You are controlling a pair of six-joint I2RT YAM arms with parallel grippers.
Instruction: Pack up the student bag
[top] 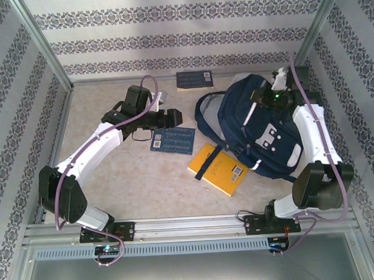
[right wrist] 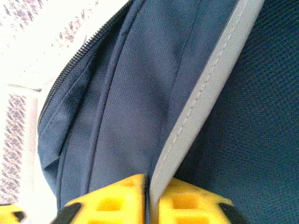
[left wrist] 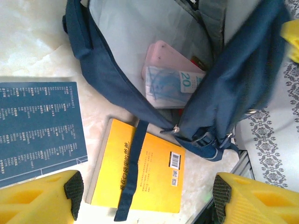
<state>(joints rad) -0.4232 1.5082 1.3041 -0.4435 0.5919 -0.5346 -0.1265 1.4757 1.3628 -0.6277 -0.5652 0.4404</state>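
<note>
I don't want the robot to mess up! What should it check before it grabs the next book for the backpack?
1. Student bag mouth open: ok, it gapes, with a pink case inside.
2. Right gripper pinching the bag's grey edge: ok.
3. Left gripper open and empty: ok.
4. Yellow book free to lift: not ok, a bag strap lies across it.
5. Blue book free: ok, nothing on it.
6. Room left inside: cannot tell.

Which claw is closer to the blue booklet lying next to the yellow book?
Left. The left gripper hovers open right beside the blue booklet; the right gripper is across the table, pinching the backpack's edge.
</note>
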